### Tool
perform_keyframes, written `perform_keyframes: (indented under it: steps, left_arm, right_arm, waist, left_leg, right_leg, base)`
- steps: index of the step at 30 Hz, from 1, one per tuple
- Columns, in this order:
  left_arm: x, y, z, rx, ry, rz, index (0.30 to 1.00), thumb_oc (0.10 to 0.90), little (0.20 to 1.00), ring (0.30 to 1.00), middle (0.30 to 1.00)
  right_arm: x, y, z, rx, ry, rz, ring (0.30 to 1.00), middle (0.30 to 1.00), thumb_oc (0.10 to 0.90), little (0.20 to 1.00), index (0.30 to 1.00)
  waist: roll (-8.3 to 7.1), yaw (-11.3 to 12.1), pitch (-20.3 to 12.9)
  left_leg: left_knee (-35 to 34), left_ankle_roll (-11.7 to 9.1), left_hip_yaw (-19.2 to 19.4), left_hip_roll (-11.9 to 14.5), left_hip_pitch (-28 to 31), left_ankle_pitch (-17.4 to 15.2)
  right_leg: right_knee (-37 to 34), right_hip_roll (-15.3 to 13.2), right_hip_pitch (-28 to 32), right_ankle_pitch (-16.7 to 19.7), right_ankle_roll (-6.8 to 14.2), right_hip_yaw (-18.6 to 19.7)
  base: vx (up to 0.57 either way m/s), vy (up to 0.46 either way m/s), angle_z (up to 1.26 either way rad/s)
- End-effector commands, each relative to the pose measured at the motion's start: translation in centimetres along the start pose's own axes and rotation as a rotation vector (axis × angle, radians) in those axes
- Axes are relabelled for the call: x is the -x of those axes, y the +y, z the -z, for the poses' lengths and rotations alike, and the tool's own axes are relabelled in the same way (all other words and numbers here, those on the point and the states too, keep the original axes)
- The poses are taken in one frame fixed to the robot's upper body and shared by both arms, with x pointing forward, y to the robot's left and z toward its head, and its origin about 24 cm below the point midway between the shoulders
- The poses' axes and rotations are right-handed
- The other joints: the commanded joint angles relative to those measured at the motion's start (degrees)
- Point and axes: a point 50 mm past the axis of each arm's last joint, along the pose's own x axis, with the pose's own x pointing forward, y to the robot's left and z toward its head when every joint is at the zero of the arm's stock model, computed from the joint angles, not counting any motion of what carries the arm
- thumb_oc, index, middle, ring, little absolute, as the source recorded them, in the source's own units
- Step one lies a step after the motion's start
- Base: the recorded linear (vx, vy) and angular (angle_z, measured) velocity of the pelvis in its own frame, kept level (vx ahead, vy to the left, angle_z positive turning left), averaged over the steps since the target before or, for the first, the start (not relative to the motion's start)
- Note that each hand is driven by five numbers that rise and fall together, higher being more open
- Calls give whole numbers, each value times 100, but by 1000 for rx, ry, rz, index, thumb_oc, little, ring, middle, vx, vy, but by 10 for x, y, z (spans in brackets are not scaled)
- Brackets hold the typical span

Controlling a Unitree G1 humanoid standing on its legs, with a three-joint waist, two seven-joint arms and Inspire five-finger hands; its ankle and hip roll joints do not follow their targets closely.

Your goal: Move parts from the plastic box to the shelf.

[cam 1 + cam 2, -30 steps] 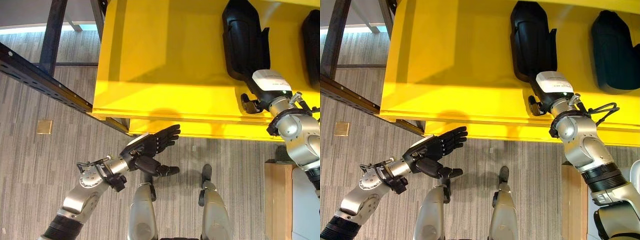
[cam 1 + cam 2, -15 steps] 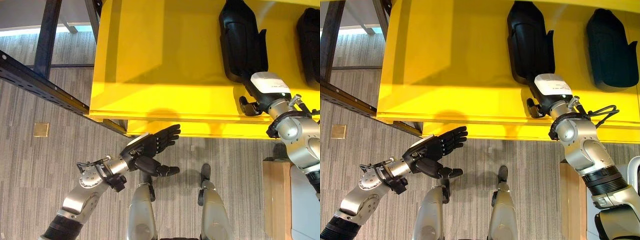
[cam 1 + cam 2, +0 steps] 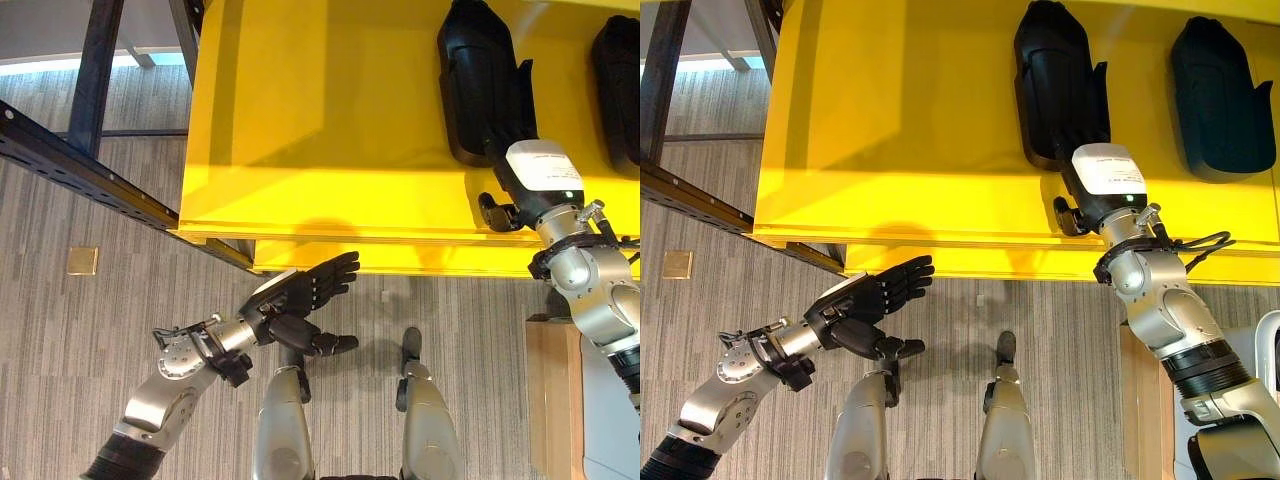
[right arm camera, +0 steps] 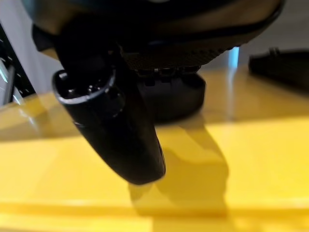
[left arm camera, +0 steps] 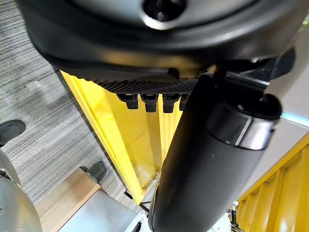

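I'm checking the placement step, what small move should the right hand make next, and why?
Probably draw the right hand back off the yellow shelf: the black part already lies flat on it, beside a second part, and the left hand hangs open, holding nothing.

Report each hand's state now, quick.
Left hand: open, holding nothing, over the floor below the yellow shelf.
Right hand: at the near end of the black part on the shelf; grip cannot be told.

right hand (image 3: 1092, 195) at black part (image 3: 1057, 80), yellow shelf (image 3: 900, 140)
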Motion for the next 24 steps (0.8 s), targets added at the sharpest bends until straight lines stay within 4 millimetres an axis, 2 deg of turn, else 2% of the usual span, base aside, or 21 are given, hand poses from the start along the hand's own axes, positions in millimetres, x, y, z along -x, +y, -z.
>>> perform_keyframes:
  steps: [1,7,18,24]
  left_arm:
    - [1,-19,-32,-40,-216,82,1000,900,1000,1000,1000]
    - [0,-21,-32,-28,-228,88,1000,900,1000,1000,1000]
    - [0,-23,-30,-15,-236,94,1000,900,1000,1000,1000]
    - [0,-26,-31,9,-258,66,1000,900,1000,1000,1000]
  right_arm:
    - [-8,-49,-2,65,-63,334,1000,1000,900,1000,1000]
    - [-4,-58,-8,61,-123,471,1000,1000,900,1000,1000]
    - [-3,-69,-20,83,-238,604,1000,1000,900,1000,1000]
    - [18,-89,-38,-24,-346,852,1000,1000,900,1000,1000]
  waist:
    - [202,33,-358]
    - [280,12,-371]
    - [379,-5,-398]
    - [449,-130,-442]
  left_leg:
    - [-588,418,142,-410,301,-36]
    - [-659,406,122,-444,333,-19]
    - [-741,398,99,-482,362,22]
    - [-846,390,146,-484,474,23]
  right_leg:
    - [1112,367,42,-1488,-419,-210]
    - [1101,352,27,-1496,-415,-182]
    - [1086,317,-5,-1474,-429,-181]
    - [1031,313,20,-1455,-414,-115]
  base:
    - [9,33,-1]
    - [3,33,-4]
    - [-4,5,-2]
    - [21,56,-1]
